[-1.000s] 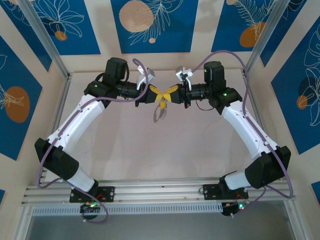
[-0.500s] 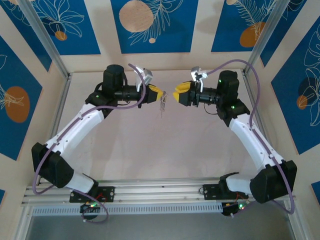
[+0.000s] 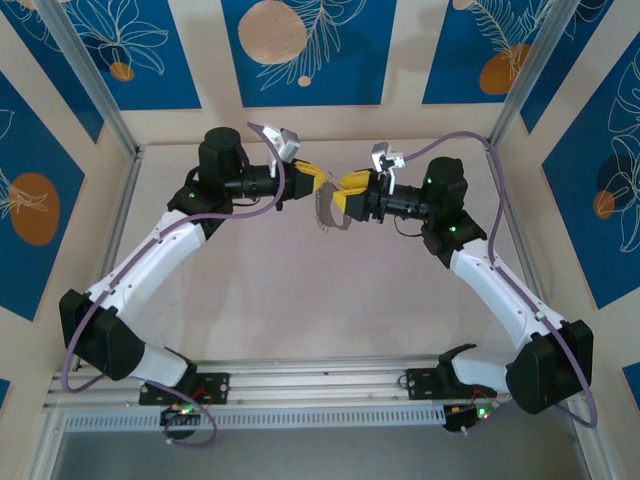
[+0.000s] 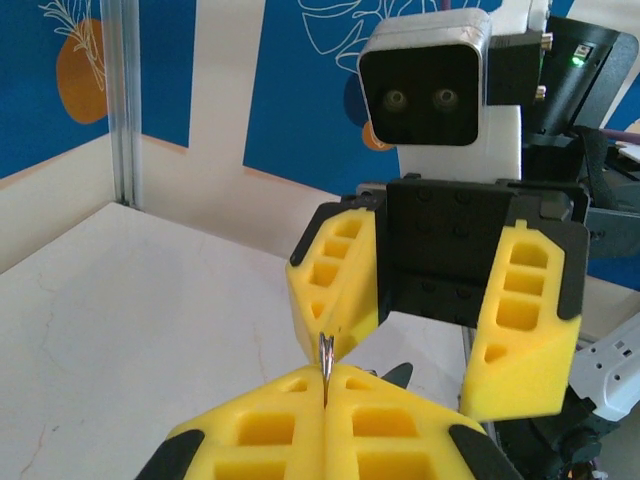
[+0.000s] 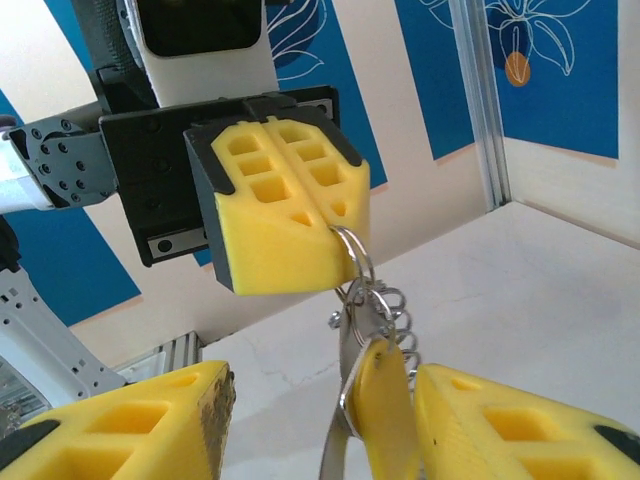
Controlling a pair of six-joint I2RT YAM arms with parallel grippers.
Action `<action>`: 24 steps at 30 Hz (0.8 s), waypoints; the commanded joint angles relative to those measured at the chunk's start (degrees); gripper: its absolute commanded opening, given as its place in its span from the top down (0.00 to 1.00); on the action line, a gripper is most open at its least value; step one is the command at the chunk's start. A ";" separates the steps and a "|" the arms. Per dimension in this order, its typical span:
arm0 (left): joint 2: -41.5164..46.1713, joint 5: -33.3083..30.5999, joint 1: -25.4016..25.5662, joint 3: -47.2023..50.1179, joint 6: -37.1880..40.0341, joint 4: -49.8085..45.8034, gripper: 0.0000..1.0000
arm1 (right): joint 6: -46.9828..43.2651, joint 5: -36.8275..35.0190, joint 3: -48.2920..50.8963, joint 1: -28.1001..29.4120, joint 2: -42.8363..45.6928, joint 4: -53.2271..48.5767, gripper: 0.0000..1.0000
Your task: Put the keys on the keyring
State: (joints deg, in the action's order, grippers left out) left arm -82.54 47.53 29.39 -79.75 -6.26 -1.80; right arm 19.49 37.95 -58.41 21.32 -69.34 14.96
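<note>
**Keyring hung between two facing grippers**

Two arms met nose to nose over the far middle of the table. The left gripper (image 3: 316, 187) was clamped tight on the top of the keyring (image 3: 322, 212). The keyring dangled from its fingertips with its long axis roughly vertical, clear of the tabletop.

The right gripper (image 3: 340, 196) faced it from the other side with its jaws parted and gripping nothing. In the right wrist view the lower end of the hanging loop sat in the gap between them. For that gripper the work therefore lay straight ahead and slightly above. The left arm already had it in hand, and the right was just beside it.

One key (image 5: 383, 420) with a yellow head hung at the bottom of the loop, close to one right finger. Whether they touched could not be told.

Count: two grippers, one keyring, one key seen.
</note>
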 commanded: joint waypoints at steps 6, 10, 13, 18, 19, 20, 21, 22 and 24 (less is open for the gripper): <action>2.06 1.43 0.32 0.28 -1.39 3.30 1.00 | -1.82 -2.20 -0.08 0.77 -0.80 0.46 0.48; 2.33 1.95 0.32 0.68 -1.32 3.40 1.00 | 2.01 -0.13 1.07 -1.64 0.87 4.52 0.48; 2.56 2.69 0.32 1.30 -1.29 3.64 1.00 | 5.34 2.57 1.31 -4.22 1.96 7.63 0.48; 3.15 3.51 0.32 2.18 -1.48 4.72 1.00 | 7.44 6.06 -0.30 -6.17 1.74 8.59 0.48; 3.18 3.84 0.30 2.31 -1.71 5.15 1.00 | 7.72 7.12 -0.87 -6.13 1.07 8.56 0.48; 3.13 4.12 0.32 2.48 -2.05 5.63 1.00 | 8.23 8.29 -1.38 -6.11 0.39 8.84 0.49; 3.17 4.43 0.31 2.62 -2.46 6.22 1.00 | 8.68 9.43 -1.78 -5.97 -0.26 9.33 0.49; 3.18 4.95 0.32 2.75 -2.90 6.94 1.00 | 9.05 10.43 -2.17 -5.75 -0.96 9.58 0.49; 3.17 5.50 0.30 3.02 -3.78 8.09 1.00 | 9.01 11.39 -2.71 -5.16 -2.03 9.65 0.49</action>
State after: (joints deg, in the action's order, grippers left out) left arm -81.19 50.09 29.39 -77.21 -8.40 1.85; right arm 26.89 45.43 -59.20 15.55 -69.91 23.16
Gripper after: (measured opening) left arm 0.047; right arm 0.510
